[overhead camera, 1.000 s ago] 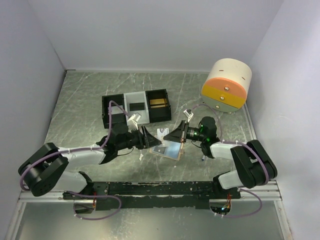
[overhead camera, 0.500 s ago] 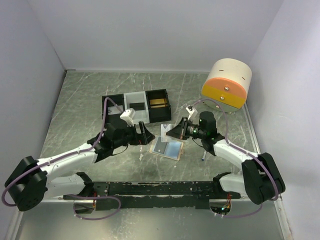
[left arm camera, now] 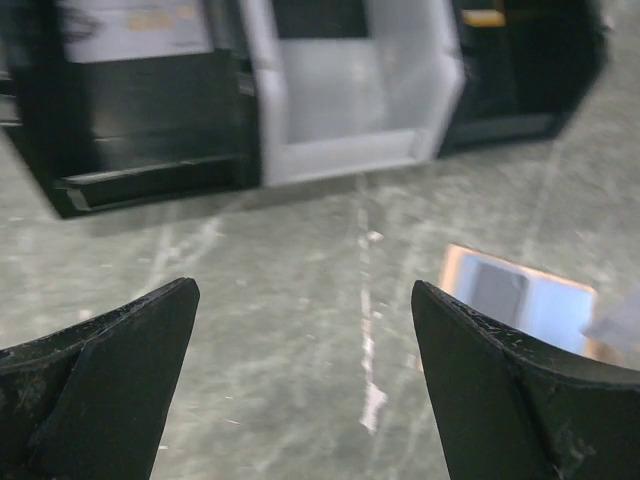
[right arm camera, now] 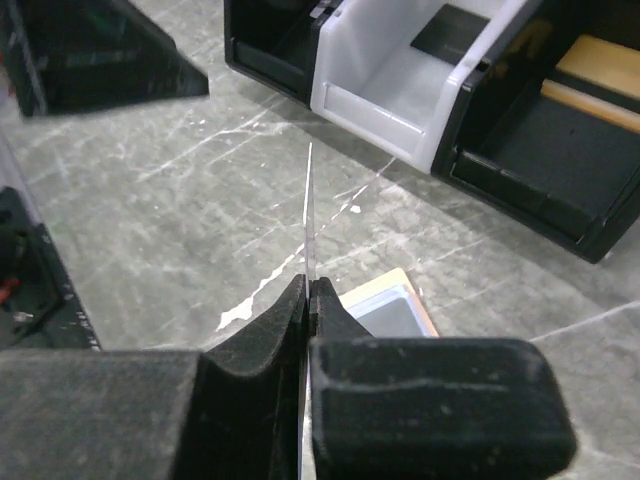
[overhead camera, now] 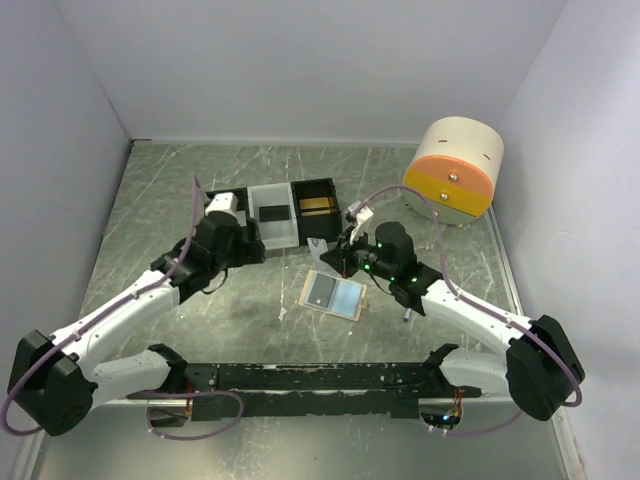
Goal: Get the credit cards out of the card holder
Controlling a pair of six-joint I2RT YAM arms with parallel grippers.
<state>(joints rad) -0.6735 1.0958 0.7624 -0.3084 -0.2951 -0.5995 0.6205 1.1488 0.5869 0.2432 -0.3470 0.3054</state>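
Note:
The card holder (overhead camera: 335, 295) lies open and flat on the table, tan-edged with a pale blue inside, and also shows below my right fingers (right arm camera: 385, 305) and at the left wrist view's right edge (left arm camera: 520, 300). My right gripper (overhead camera: 337, 255) hangs just behind it. It is shut on a thin pale credit card (right arm camera: 309, 210), seen edge-on and standing upright out of the fingertips (right arm camera: 308, 285). My left gripper (overhead camera: 252, 250) is open and empty (left arm camera: 305, 290), over bare table in front of the tray and left of the holder.
A three-compartment black-and-white tray (overhead camera: 300, 235) stands behind the grippers. It holds a dark card (overhead camera: 272, 212) in the white middle bin, a gold one (overhead camera: 316, 205) on the right and a pale one (left arm camera: 130, 25) on the left. A cream, orange and yellow-green drum (overhead camera: 455, 170) sits at the back right.
My left gripper has opened wide and drawn back left toward the tray. The right gripper has carried the card up and back, away from the holder, which now lies uncovered.

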